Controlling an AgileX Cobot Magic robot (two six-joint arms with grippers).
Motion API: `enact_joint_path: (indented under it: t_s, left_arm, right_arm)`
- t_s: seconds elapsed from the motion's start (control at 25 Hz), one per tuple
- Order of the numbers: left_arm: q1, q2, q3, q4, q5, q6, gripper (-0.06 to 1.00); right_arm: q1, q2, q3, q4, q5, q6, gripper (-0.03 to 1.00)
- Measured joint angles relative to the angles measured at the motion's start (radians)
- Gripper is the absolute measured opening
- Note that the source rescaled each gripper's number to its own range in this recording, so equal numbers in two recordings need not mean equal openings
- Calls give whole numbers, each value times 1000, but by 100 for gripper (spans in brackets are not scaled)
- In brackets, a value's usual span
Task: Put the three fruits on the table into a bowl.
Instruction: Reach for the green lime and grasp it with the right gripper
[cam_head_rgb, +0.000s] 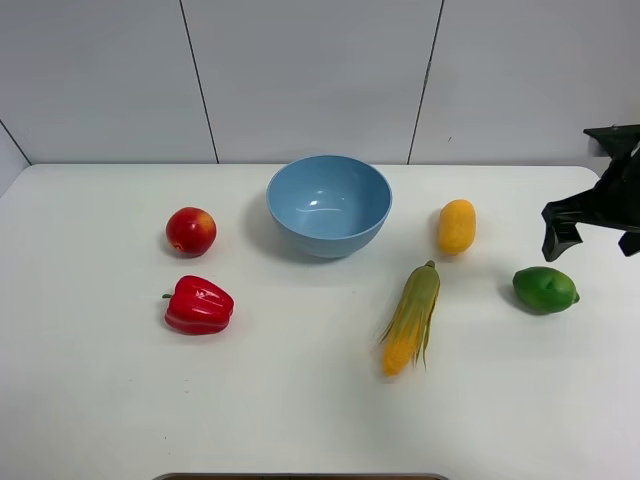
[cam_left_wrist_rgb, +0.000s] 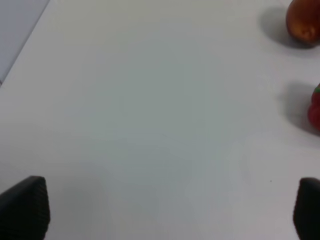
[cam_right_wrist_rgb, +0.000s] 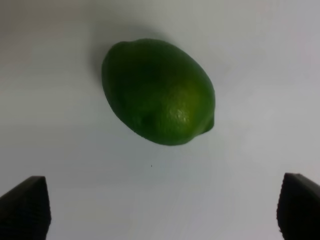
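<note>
The light-blue bowl (cam_head_rgb: 329, 204) stands upright at the back middle of the white table (cam_head_rgb: 100, 400). The red apple (cam_head_rgb: 191, 231) lies left of the bowl and also shows in the left wrist view (cam_left_wrist_rgb: 303, 20). The yellow-orange mango (cam_head_rgb: 456, 226) lies right of the bowl. The green lime (cam_head_rgb: 545, 289) lies at the far right; it shows in the upper middle of the right wrist view (cam_right_wrist_rgb: 159, 92). My right gripper (cam_head_rgb: 595, 232) hovers open just behind and above the lime, with nothing between its fingers (cam_right_wrist_rgb: 162, 220). My left gripper (cam_left_wrist_rgb: 165, 215) is open and empty over bare table, apart from the apple.
A red bell pepper (cam_head_rgb: 199, 306) lies in front of the apple, its edge showing in the left wrist view (cam_left_wrist_rgb: 316, 107). A corn cob with green husk (cam_head_rgb: 411, 318) lies in front of the mango. The table's back edge meets a grey wall.
</note>
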Motion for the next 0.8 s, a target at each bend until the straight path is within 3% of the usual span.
enact_joint_path:
  t_s: [0.2,0.48,0.8]
  left_arm:
    - [0,0,0,0,0,0,100]
    - [0,0,0,0,0,0,100]
    - [0,0,0,1,0,0,100]
  right_arm:
    - [-14,77,0,10,-47,-9,76]
    - [-82,135,0,82,-100,-88,87]
    - [-87,215,-3,134,-147,-160,99]
